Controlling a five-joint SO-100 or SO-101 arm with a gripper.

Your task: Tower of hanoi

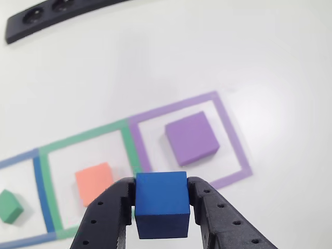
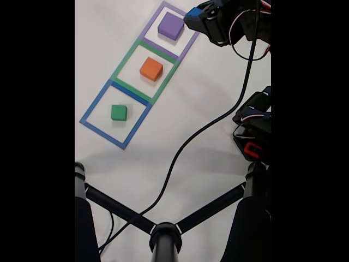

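Observation:
My gripper (image 1: 161, 205) is shut on the blue cube (image 1: 161, 203), held above the table near the purple tape square's edge. From the fixed view the gripper (image 2: 194, 13) hangs at the top with the blue cube (image 2: 193, 11) at its tip, just right of the purple block (image 2: 170, 25). The purple block (image 1: 191, 137) lies inside the purple outline. In the green outline sits the salmon-orange block (image 1: 94, 181) (image 2: 151, 69). The green block (image 1: 10, 206) (image 2: 119, 112) rests in the blue outline.
A black bar with round holes (image 1: 46, 15) lies at the far left top of the other view. A black cable (image 2: 202, 131) crosses the table, and black stand legs (image 2: 163, 229) spread along the bottom of the fixed view. Arm parts (image 2: 256, 131) stand at the right.

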